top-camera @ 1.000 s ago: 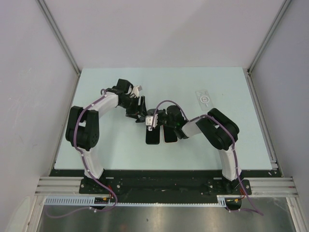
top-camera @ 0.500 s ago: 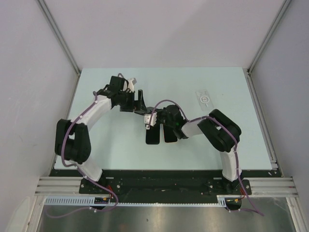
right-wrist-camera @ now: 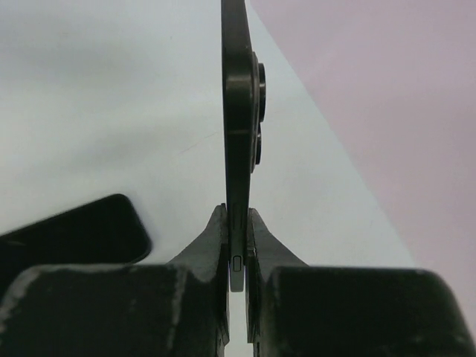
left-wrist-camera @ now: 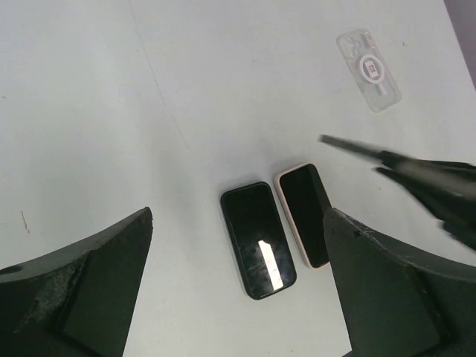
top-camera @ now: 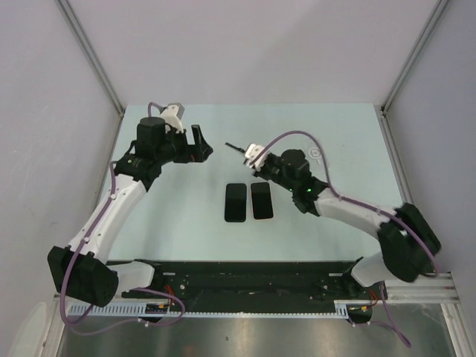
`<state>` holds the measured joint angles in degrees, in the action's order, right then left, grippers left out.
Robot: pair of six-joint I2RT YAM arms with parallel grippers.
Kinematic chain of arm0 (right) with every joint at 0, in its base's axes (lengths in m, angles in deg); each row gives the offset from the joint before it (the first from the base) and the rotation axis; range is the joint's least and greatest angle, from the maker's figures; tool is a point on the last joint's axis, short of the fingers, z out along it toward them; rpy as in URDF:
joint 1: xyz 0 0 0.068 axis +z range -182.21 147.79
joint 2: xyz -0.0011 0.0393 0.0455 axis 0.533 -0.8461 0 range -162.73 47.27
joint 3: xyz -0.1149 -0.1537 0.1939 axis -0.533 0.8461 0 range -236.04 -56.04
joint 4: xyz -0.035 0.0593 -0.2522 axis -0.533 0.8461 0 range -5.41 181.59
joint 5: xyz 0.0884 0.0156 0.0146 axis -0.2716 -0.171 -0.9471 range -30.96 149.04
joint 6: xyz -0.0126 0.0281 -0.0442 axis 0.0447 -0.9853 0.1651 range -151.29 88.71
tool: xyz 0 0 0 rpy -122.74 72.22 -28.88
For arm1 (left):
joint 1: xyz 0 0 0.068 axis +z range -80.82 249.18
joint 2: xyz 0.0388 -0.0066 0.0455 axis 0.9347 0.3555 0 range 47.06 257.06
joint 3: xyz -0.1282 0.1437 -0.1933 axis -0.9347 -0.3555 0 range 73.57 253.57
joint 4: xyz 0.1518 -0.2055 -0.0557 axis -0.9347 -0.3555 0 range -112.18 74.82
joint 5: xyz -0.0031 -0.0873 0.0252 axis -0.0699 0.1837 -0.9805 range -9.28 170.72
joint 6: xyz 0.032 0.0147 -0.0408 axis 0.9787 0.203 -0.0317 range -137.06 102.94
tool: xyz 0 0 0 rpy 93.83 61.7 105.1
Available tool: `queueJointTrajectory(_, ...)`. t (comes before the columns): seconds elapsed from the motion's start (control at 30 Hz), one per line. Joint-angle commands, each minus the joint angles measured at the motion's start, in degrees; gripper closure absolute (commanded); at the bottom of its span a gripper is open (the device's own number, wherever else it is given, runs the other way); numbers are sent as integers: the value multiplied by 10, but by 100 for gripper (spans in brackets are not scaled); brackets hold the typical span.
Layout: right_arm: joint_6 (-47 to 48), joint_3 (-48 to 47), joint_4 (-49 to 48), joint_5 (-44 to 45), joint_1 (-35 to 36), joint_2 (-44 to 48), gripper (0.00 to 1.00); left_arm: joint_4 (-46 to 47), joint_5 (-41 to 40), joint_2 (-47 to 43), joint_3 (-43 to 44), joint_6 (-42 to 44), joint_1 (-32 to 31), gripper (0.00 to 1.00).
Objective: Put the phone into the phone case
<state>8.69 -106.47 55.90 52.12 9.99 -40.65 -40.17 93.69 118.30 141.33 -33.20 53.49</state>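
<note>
Two phones lie side by side mid-table: a black one [top-camera: 236,202] [left-wrist-camera: 258,239] and one with a pale pink rim [top-camera: 261,201] [left-wrist-camera: 305,214]. A clear phone case [top-camera: 316,152] [left-wrist-camera: 369,69] lies at the back right, partly behind my right arm. My right gripper [top-camera: 250,155] [right-wrist-camera: 236,212] is shut on a thin dark phone [right-wrist-camera: 238,111] [top-camera: 235,147], held edge-on above the table with its camera bumps showing. My left gripper [top-camera: 199,143] [left-wrist-camera: 238,216] is open and empty, high above the table and behind-left of the two phones.
Grey walls and metal rails close in the pale green table [top-camera: 171,223] on the left, back and right. The right arm's purple cable [top-camera: 286,137] arcs above its wrist.
Both arms have lifted and drawn back from the two phones. The left gripper went up and to the back left. The right gripper rose toward the back with the dark phone still in it.
</note>
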Motion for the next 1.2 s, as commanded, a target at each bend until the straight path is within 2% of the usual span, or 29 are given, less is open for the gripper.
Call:
queueJointTrajectory(0.0,-296,-9,176,15,-40,161,94,8,-25,-36,-25,-4,1,0)
queueJointTrajectory(0.07,-396,-10,273,-20,-96,191,93,24,-16,-49,-45,-11,0,0)
queueJointTrajectory(0.2,-482,-11,411,-166,-192,224,92,34,11,-44,-56,-19,1,0)
queueJointTrajectory(0.27,-492,-10,473,-211,-227,218,92,32,14,-40,-56,-21,1,0)
queueJointTrajectory(0.37,-494,-11,531,-266,-243,197,91,35,27,-40,-62,-23,1,0)
queueJointTrajectory(0.6,-504,-11,567,-314,-264,93,87,35,22,-38,-65,-22,1,0)
queueJointTrajectory(0.93,-502,-19,558,-313,-304,-30,90,35,30,-30,-65,-21,1,0)
queueJointTrajectory(1.07,-496,-26,568,-301,-325,-61,85,35,30,-26,-65,-21,1,0)
queueJointTrajectory(1.17,-500,-33,572,-268,-334,-78,77,34,31,-24,-64,-22,0,0)
